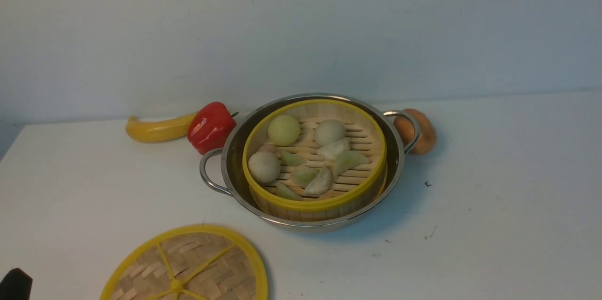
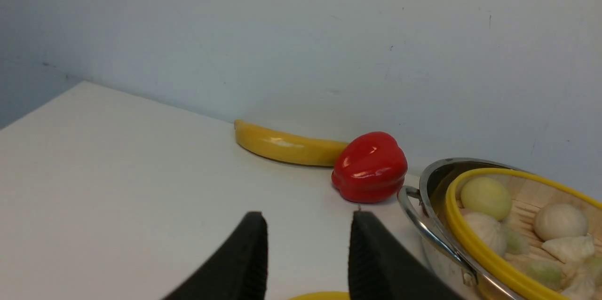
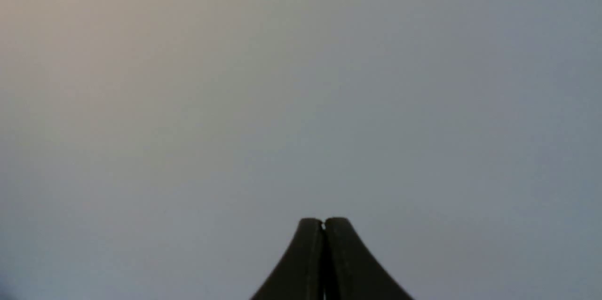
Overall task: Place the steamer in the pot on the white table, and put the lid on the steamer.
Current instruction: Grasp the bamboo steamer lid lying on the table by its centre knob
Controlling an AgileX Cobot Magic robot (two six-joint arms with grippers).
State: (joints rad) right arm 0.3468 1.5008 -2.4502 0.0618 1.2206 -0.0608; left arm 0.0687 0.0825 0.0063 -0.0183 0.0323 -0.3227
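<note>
The steamer (image 1: 314, 201), a bamboo basket with a yellow rim holding white and green buns and dumplings, sits inside the shiny steel pot (image 1: 235, 149) on the white table (image 1: 494, 196). Both also show in the left wrist view: the steamer (image 2: 475, 248) and the pot (image 2: 430, 182). The lid (image 1: 188, 267), a flat woven disc with yellow rim and spokes, lies on the table at the front left, cut off by the frame edge. My left gripper (image 2: 308, 217) is open and empty, short of the lid's far edge (image 2: 320, 296). My right gripper (image 3: 323, 221) is shut, empty, facing a blank wall.
A yellow banana (image 1: 157, 129) and a red bell pepper (image 1: 210, 127) lie behind the pot to its left, near the wall. A brown doughnut-like bun (image 1: 421, 131) sits behind the pot's right handle. A black part of my left arm (image 1: 15, 285) shows at the bottom left corner.
</note>
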